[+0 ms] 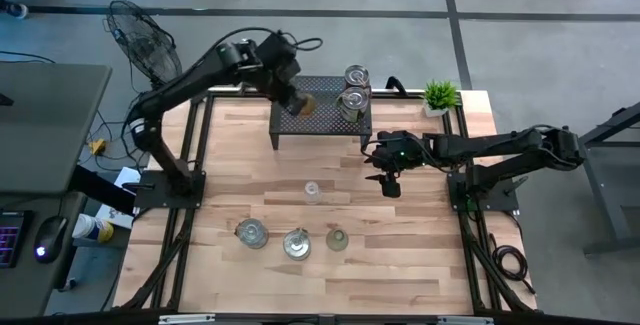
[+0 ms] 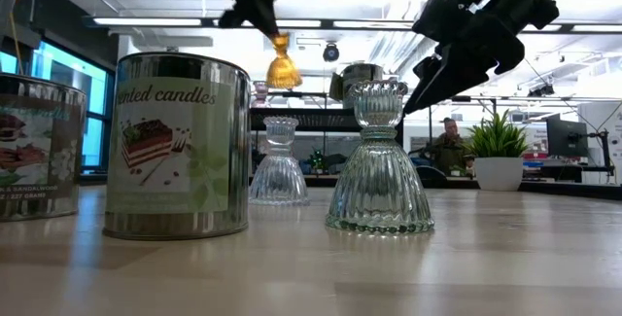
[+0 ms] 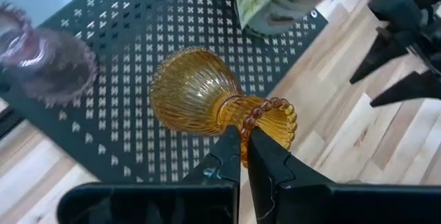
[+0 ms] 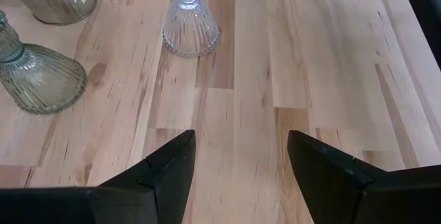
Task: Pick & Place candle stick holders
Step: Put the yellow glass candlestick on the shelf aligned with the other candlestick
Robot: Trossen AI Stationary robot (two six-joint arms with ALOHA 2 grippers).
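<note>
My left gripper (image 1: 297, 97) is over the black perforated shelf (image 1: 322, 117) at the table's far side, shut on the amber-orange holder (image 3: 207, 103), which also shows in the low view (image 2: 283, 63). A pinkish holder (image 3: 48, 62) stands on the shelf beside it. My right gripper (image 4: 241, 162) is open and empty above the table, right of centre (image 1: 388, 180). A clear glass holder (image 1: 312, 192) and a pale green holder (image 1: 336, 237) stand upright on their wide bases on the table; both show in the low view (image 2: 279, 165) (image 2: 379, 160). My left gripper pinches the amber holder's beaded rim (image 3: 256, 117), at its narrow cup end, between the two fingertips (image 3: 231, 156). The fingers come from above, pointing down. The holder hangs below them with its wide ribbed base down, clear of the shelf top.
Two silvery candle tins (image 1: 354, 87) stand on the shelf's right end. Two more tins (image 1: 251, 232) (image 1: 296, 244) stand on the table near the green holder. A small potted plant (image 1: 440, 95) is at the far right corner. Bare wood lies below my right gripper.
</note>
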